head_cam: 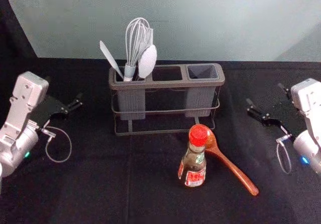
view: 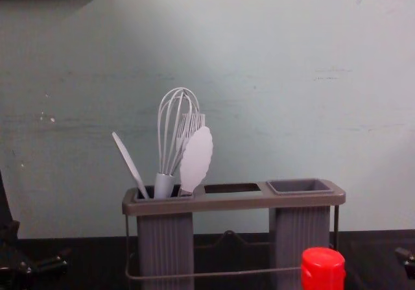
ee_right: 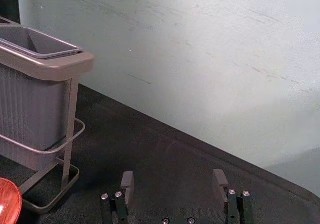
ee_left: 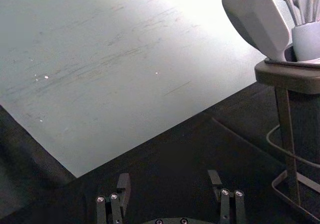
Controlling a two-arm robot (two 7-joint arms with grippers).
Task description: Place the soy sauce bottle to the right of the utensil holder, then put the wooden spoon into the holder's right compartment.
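Note:
The soy sauce bottle [head_cam: 194, 159], red-capped, stands upright in front of the utensil holder [head_cam: 167, 83]; its cap [view: 323, 269] shows in the chest view. Behind and beside it lies the wooden spoon [head_cam: 233, 169], bowl toward the holder, handle pointing front right. The holder's right compartment [head_cam: 202, 72] has nothing in it. My left gripper [head_cam: 71, 106] is open and empty, left of the holder; in its wrist view the left gripper [ee_left: 170, 191] has its fingers wide apart. To the right of holder and spoon, my right gripper [head_cam: 266, 112] is also open; the right gripper [ee_right: 174, 191] holds nothing.
A whisk [head_cam: 136, 43], a white spatula and other pale utensils stand in the holder's left compartment. The middle opening has no cup. A pale wall [head_cam: 165, 21] rises behind the black tablecloth [head_cam: 95, 174]. Black cloth extends between the holder and my right gripper.

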